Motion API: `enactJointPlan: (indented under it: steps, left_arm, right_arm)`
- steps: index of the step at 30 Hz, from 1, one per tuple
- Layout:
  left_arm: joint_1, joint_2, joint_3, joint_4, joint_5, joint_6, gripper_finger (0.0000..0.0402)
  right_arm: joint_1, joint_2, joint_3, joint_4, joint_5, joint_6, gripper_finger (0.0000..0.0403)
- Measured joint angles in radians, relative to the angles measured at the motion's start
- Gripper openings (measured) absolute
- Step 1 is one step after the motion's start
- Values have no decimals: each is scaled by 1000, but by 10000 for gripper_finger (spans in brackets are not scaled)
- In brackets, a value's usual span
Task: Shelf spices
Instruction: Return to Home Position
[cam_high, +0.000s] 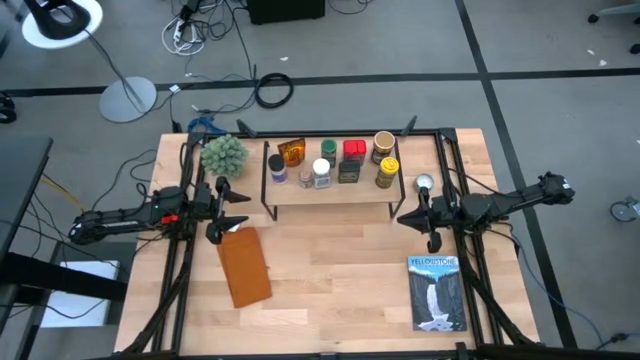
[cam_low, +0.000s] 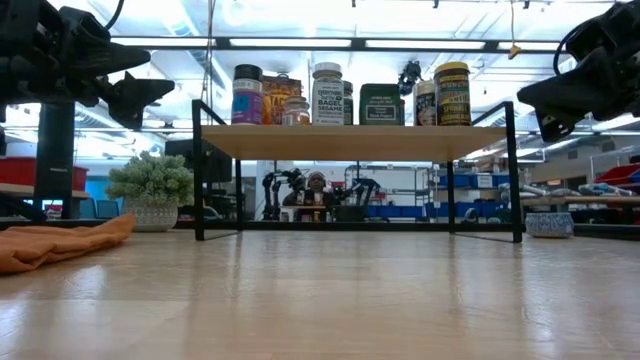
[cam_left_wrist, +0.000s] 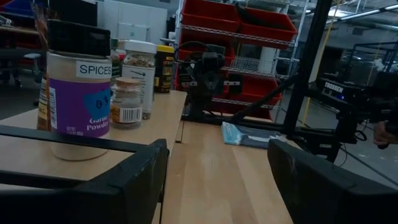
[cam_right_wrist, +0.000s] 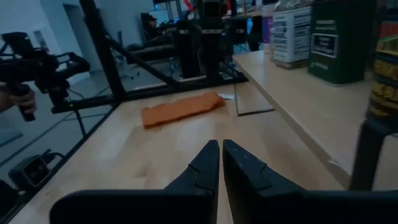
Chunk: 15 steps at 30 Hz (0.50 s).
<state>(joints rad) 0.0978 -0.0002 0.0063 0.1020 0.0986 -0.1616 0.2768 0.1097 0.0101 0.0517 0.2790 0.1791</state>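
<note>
The spices stand in two rows on the shelf's wooden top board; several jars and tins with amber, black, white, green, red and yellow lids or bodies. In the low view the spices line up along the shelf. My left gripper hovers open off the shelf's left end, level with the board, and a garlic powder jar is close ahead of it. My right gripper hovers shut off the shelf's right front corner. Neither gripper holds anything.
A flat orange-brown cloth lies near my left gripper. A potted plant stands left of the shelf, and a small white dish right of it. A blue-and-white book lies at the near right. Bare tabletop lies in front of the shelf.
</note>
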Motion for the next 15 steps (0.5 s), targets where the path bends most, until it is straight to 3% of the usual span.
enactJointPlan:
  steps: [9,15]
  left_arm:
    - [0,0,0,-1,0,0,284]
    - [0,0,0,-5,-1,0,284]
  right_arm:
    - [-45,-44,0,-5,-29,-36,22]
    - [-132,-80,0,-21,-139,-50,22]
